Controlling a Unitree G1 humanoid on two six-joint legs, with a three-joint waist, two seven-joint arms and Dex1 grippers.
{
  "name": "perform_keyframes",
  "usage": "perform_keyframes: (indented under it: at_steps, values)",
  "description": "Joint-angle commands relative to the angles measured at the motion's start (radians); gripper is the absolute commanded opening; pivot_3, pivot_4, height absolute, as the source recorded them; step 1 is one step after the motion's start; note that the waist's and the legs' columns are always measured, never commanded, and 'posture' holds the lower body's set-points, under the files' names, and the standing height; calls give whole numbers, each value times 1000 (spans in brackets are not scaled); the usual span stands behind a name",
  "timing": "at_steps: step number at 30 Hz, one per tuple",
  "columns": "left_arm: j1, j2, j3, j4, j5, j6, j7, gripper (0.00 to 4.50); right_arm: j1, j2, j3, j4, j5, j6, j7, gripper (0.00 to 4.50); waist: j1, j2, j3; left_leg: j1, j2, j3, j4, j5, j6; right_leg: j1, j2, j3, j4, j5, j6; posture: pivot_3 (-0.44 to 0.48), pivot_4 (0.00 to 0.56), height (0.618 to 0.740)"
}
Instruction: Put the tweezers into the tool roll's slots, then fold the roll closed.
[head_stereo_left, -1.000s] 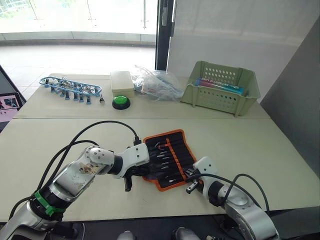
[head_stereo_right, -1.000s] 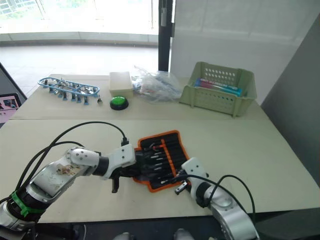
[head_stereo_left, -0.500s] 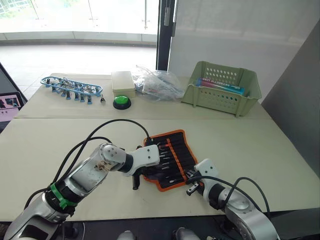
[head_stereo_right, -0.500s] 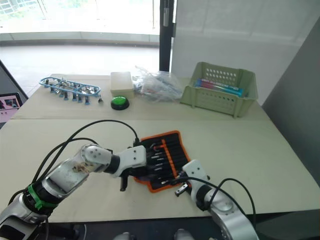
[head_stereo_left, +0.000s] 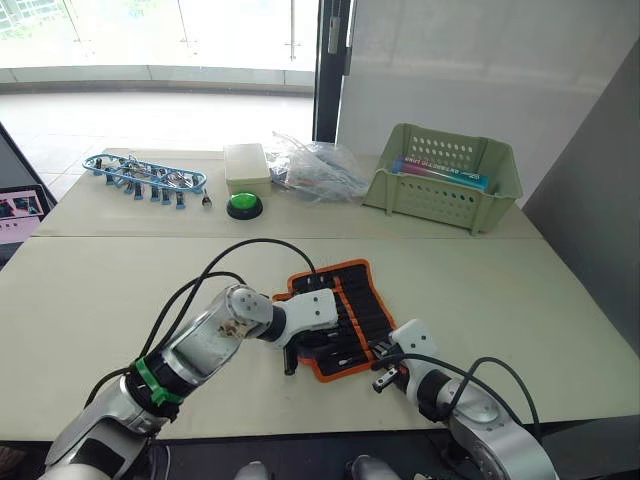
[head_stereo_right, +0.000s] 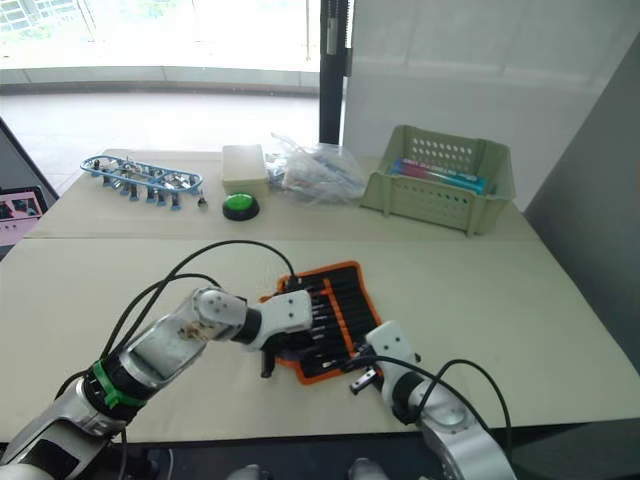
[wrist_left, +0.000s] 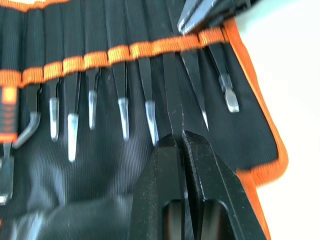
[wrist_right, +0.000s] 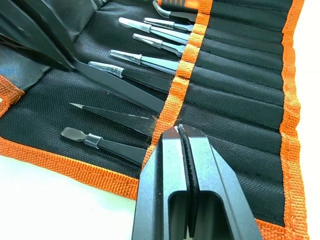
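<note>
The tool roll (head_stereo_left: 345, 310) lies open on the near table, black with orange edging and an orange middle stripe (wrist_left: 125, 52). Several tweezers (wrist_left: 122, 107) sit tucked under that stripe in its slots (wrist_right: 235, 100). My left gripper (wrist_left: 182, 137) hovers low over the roll's left half, shut on one slim black tweezer (wrist_left: 172, 95) whose far end runs under the stripe. My right gripper (wrist_right: 181, 131) is shut with nothing in it, its tips resting on the orange stripe near the roll's front edge. In the left eye view the grippers are apart, the left over the roll's left-middle and the right at its near-right edge.
At the back of the table stand a green plastic basket (head_stereo_left: 442, 176), a crumpled clear bag (head_stereo_left: 318, 168), a cream box (head_stereo_left: 245, 162), a green button (head_stereo_left: 241, 205) and a blue rack of clips (head_stereo_left: 145, 175). A seam (head_stereo_left: 120, 237) crosses the table.
My left gripper has moved to the right across the roll, carrying the tweezer toward the near-right slots. The right gripper has stayed where it was.
</note>
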Motion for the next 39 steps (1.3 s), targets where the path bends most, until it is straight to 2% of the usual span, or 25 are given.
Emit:
perform_keyframes:
  at_steps: [1, 13, 22, 27, 33, 35, 36, 39]
  values:
    - [-32, -50, -26, 17, 25, -40, 8, 28, 53, -5, 53, 76, 0, 75, 9, 0, 0, 0, 0, 0, 0, 0, 0, 0, 0, 0, 0, 0, 0, 0, 0, 0, 150, 738]
    - [-19, -233, -45, 134, 87, -86, 95, 28, 45, -5, 57, 89, -3, 68, 15, 0, 1, 1, -1, 0, -1, -1, 4, 0, 0, 1, 0, 0, 2, 0, 0, 0, 150, 738]
    - [-5, -248, -22, 143, 89, -109, 93, 28, 26, -6, 60, 104, -3, 65, 25, 0, 2, 4, -3, 0, -2, -3, 11, 0, 0, 4, 0, 1, 3, 0, 1, 0, 150, 738]
    - [22, -175, 93, 66, 40, -134, 63, 1598, 23, -6, 61, 116, -6, 56, 28, 0, -5, 4, -3, -1, -2, -3, 11, 0, 0, 3, 0, 1, 4, 1, 2, 0, 150, 738]
    - [150, -4, 395, -110, -154, -94, -12, 3624, 12, -22, 55, 128, -10, 38, 43, 0, -20, 7, -3, 0, 1, -4, 9, 0, 1, 2, 4, 1, 6, 1, 1, 0, 150, 738]
    - [249, 49, 517, -144, -217, -114, -33, 4257, 7, -30, 46, 131, -12, 1, 53, 0, -21, 8, -3, 0, 1, -4, 9, 0, 1, 3, 3, 1, 6, 1, 1, 0, 150, 738]
    - [294, 70, 564, -156, -241, -127, -41, 4457, 6, -33, 42, 131, -12, -18, 59, 0, -23, 8, -3, 0, 1, -4, 9, 0, 1, 3, 3, 1, 5, 1, 1, 0, 150, 738]
    - [459, 100, 707, -164, -266, -237, -41, 4457, 9, -50, 25, 87, 4, -83, 95, 0, -25, 8, -3, 0, 1, -3, 9, 0, 1, 3, 1, 2, 5, 1, 1, 0, 150, 738]
